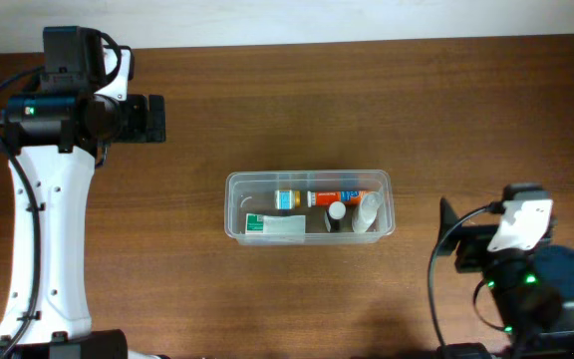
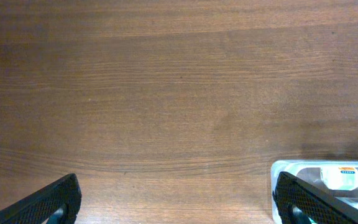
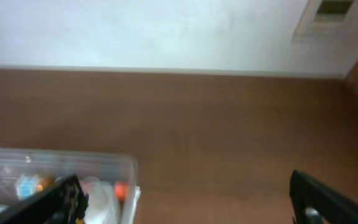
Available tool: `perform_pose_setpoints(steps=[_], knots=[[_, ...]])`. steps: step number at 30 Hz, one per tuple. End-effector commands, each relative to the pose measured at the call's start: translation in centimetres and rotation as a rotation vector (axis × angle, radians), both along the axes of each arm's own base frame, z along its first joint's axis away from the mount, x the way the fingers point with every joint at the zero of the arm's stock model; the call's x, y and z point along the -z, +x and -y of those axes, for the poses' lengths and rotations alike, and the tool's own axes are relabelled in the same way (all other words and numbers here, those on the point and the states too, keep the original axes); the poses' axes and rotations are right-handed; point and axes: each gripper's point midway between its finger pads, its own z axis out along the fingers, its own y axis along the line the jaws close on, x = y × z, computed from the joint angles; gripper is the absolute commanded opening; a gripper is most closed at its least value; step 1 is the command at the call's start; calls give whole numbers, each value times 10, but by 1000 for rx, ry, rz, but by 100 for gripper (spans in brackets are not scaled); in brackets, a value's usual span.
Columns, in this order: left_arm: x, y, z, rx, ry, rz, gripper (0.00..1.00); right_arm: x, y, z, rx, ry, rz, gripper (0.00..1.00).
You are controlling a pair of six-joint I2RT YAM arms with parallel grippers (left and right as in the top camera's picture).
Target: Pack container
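The clear container (image 1: 232, 205) sits mid-table. It holds a green-and-white box (image 1: 275, 227), a small bottle with an orange label (image 1: 289, 199), an orange-red tube (image 1: 335, 196), a small black-and-white bottle (image 1: 336, 213) and a pale bottle (image 1: 369, 212). My left gripper (image 1: 153, 118) is open and empty, far up-left of the container. In the left wrist view (image 2: 176, 208) the container's corner (image 2: 279, 168) shows by the right finger. My right gripper (image 1: 447, 223) is open and empty, just right of the container. In the right wrist view (image 3: 188, 205) the container (image 3: 61, 158) lies at the lower left.
The brown wooden table (image 1: 267, 110) runs to a white wall at the back (image 3: 166, 31). The left arm's white link (image 1: 43, 239) stretches along the left side. The right arm's base (image 1: 492, 355) stands at the lower right.
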Motion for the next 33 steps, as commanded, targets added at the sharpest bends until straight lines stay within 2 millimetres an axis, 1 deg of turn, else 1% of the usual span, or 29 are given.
perform_pose_setpoints(steps=[1,2,4,8,10,11,17,33], knots=[[-11,-2,0,-5,-8,31,100,50,-4,-2,-31,27,-7,98],[-11,-2,0,-5,-8,31,100,59,-5,-1,-27,27,-8,98],[-11,-2,0,-5,-8,31,100,86,-8,-2,-29,28,-14,98],[-11,-2,0,-5,-8,31,100,124,-13,-2,-29,29,-23,98],[-11,-2,0,-5,-8,31,100,139,-15,-3,-32,29,-12,98],[-11,-2,0,-5,-8,31,100,143,-16,-3,-32,29,-5,98],[-11,-2,0,-5,-8,31,100,159,-14,-3,-32,30,-23,98],[-11,-2,0,-5,-8,31,100,159,-14,-3,-33,29,-21,98]])
